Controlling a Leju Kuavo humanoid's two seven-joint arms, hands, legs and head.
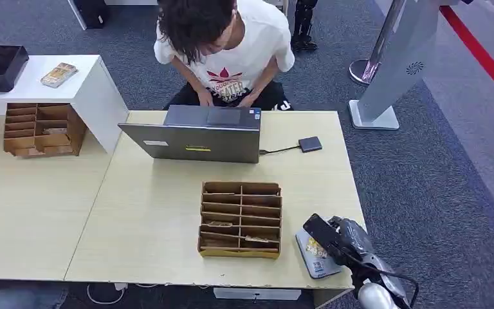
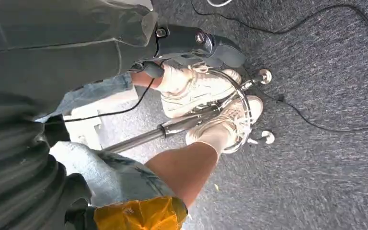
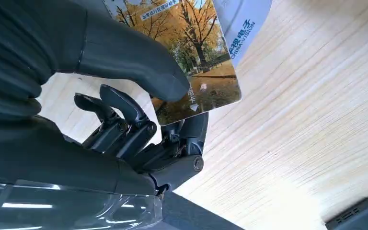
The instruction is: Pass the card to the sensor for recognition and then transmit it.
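Note:
My right hand hovers at the near right corner of the light wooden table. Its thumb and a finger pinch a card printed with autumn trees. The card hangs just over a flat grey sensor pad lying by the table's edge. In the right wrist view my right hand covers part of the card, and the sensor pad with blue lettering lies right behind it. I cannot tell whether card and pad touch. My left hand hangs low beside the floor; its fingers are hard to make out.
A wooden slotted card rack stands left of the sensor. Behind it are an open laptop and a small dark box on a cable. A person sits across the table. A second rack stands far left.

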